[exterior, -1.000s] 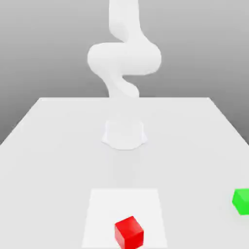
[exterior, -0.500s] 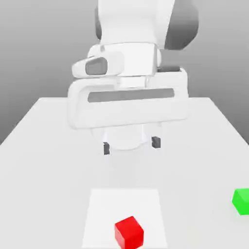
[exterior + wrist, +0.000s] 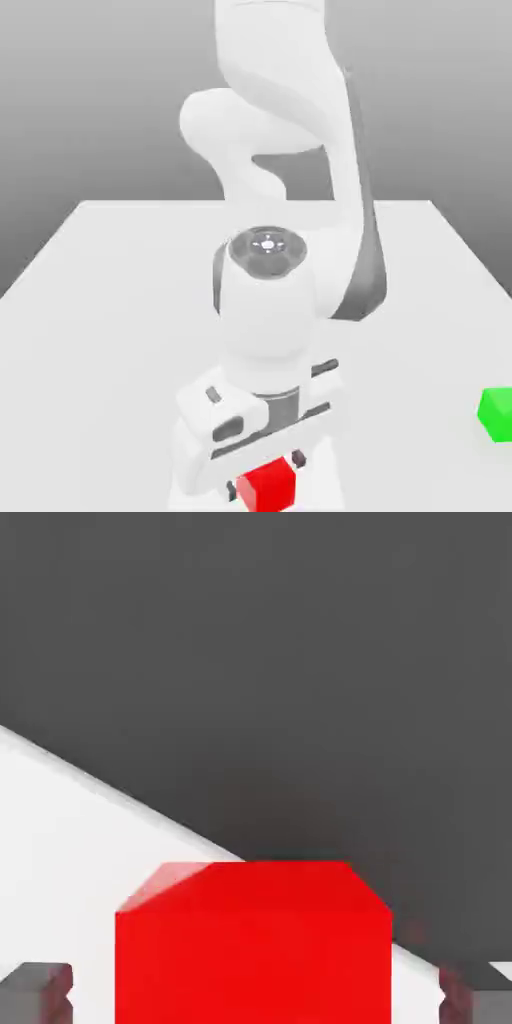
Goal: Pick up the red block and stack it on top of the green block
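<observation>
Two blocks: one red block (image 3: 268, 488) between parted jaws (image 3: 265, 475) (a gap each side), one green block (image 3: 497, 414) well apart, toward the bench's (image 3: 430, 330) edge at the exterior view's right.

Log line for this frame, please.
gripper: open, astride red block | red block: not gripped | green block: apart, on table

the spread fingers (image 3: 299, 459) straddle the red block (image 3: 268, 487).

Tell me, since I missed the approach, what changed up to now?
The white gripper came down toward the exterior camera and straddles the glossy red cube, open, with gaps both sides; nothing is gripped. That cube and the bright green cube stayed put.
</observation>
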